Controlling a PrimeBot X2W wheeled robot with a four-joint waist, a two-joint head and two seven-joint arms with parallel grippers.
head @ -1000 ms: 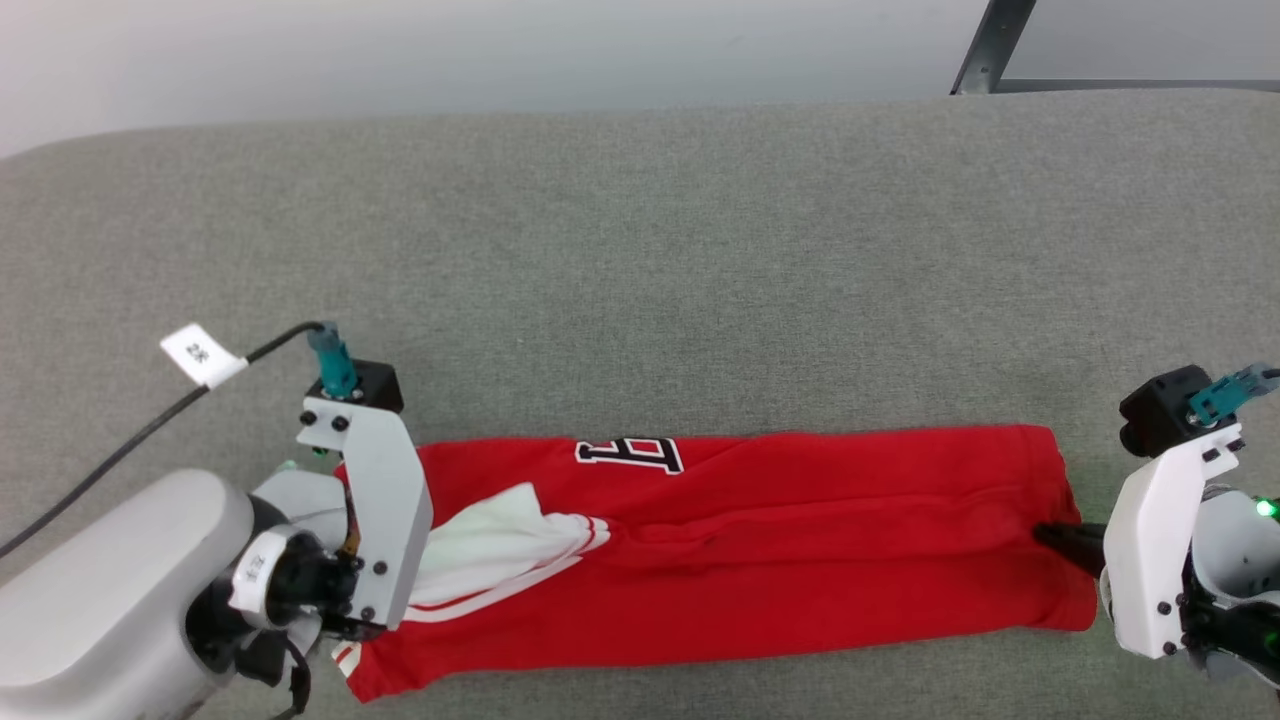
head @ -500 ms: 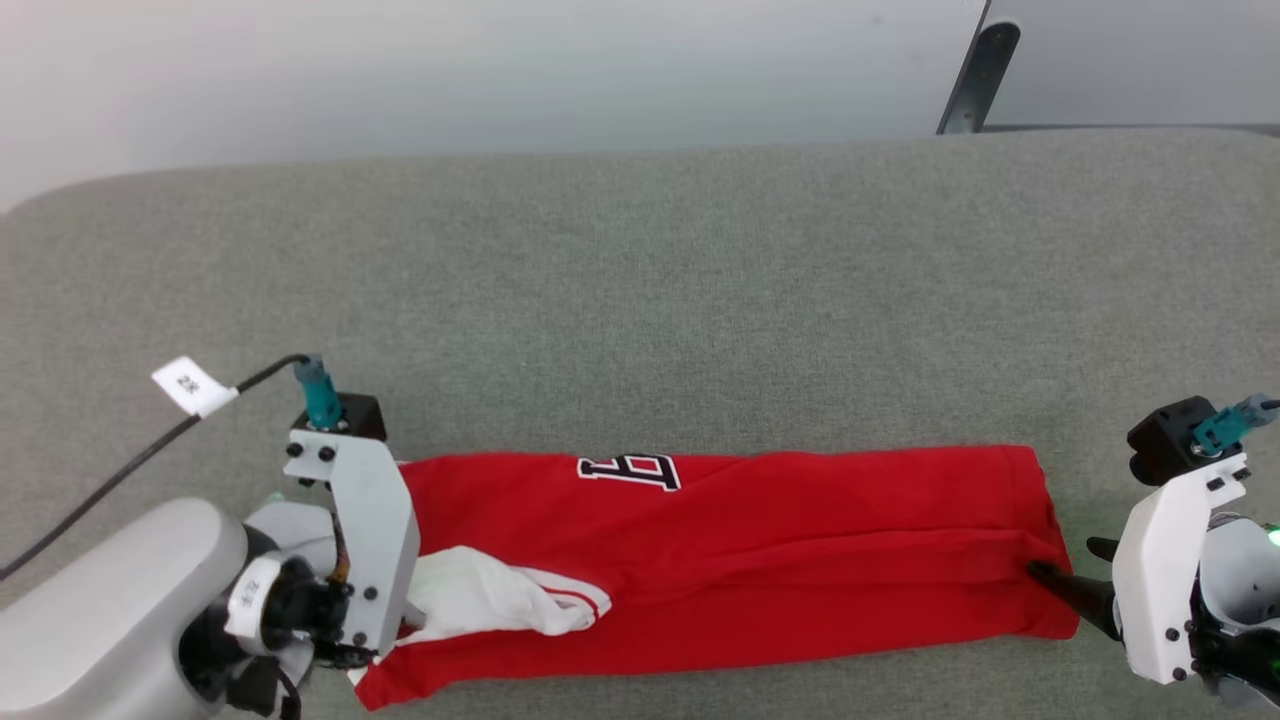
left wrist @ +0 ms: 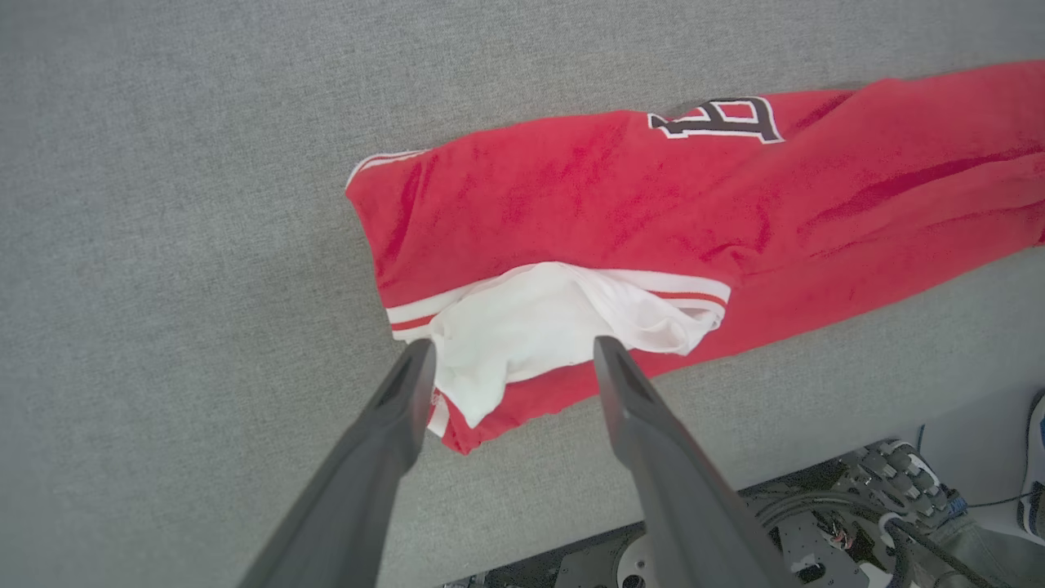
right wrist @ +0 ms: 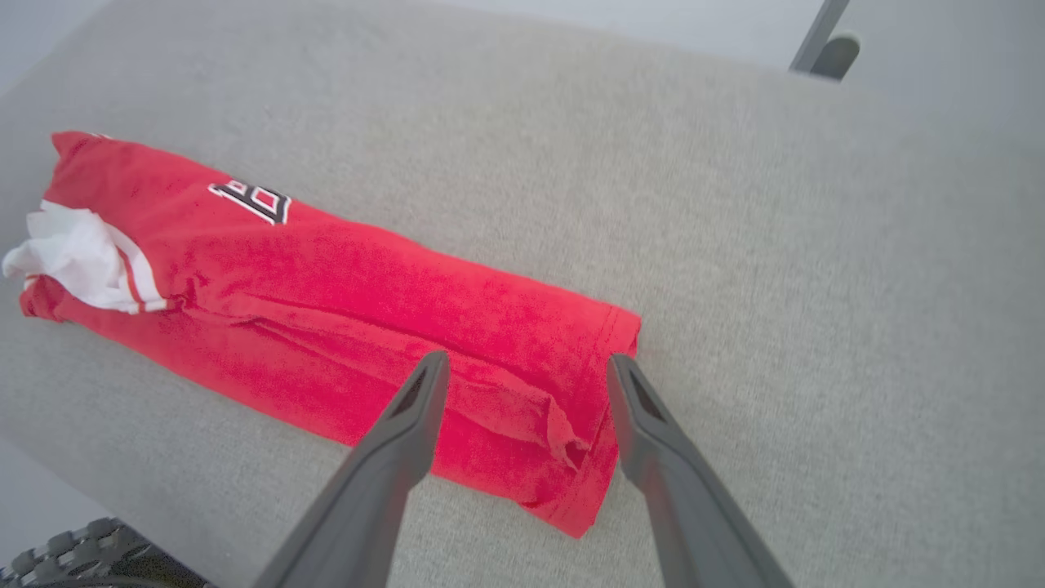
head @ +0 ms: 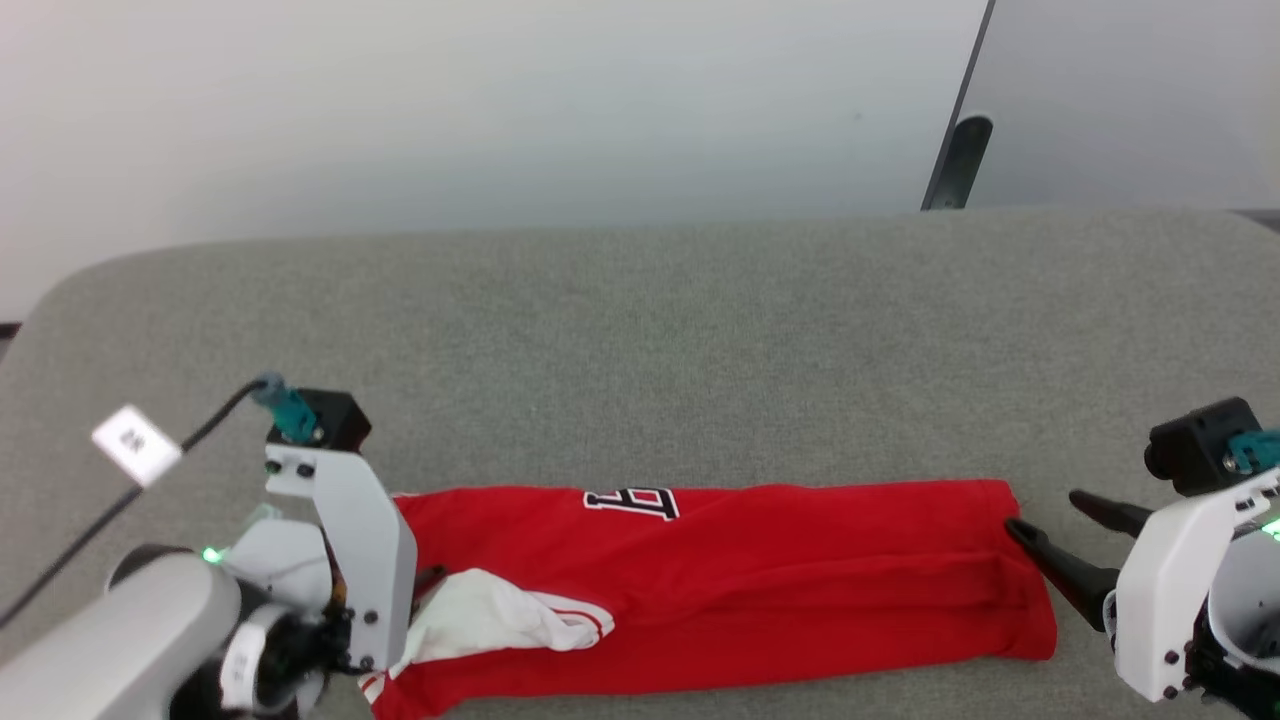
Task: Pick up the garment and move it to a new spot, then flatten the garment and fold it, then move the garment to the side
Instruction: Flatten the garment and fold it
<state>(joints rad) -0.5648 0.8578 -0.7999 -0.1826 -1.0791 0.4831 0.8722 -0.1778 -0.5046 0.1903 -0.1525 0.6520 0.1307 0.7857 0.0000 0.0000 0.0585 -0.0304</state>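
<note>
The garment (head: pixel 760 580) lies near the grey table's front edge, folded lengthwise into a long red strip. Part of its black lettering (head: pixel 632 503) shows at the far edge. A bunched white sleeve (head: pixel 500 620) with striped trim rests on its left end. My left gripper (left wrist: pixel 513 349) is open and hangs just above that sleeve (left wrist: pixel 531 327), holding nothing. My right gripper (head: pixel 1043 511) is open at the strip's right end, its fingers straddling the hem corner (right wrist: pixel 571 441) from above. In the right wrist view the gripper (right wrist: pixel 529 361) is clearly free of the cloth.
The grey fabric table (head: pixel 640 330) stretches wide beyond the garment. A dark post (head: pixel 955 165) stands behind its far right edge. A tagged black cable (head: pixel 135 445) runs from my left wrist. Below the front edge are the robot base (left wrist: pixel 816 531) and a shoe (left wrist: pixel 1033 457).
The head camera tilted up, so the whole picture slid down. My right gripper let go of the hem, opened and drew back. The white sleeve settled lower on the strip.
</note>
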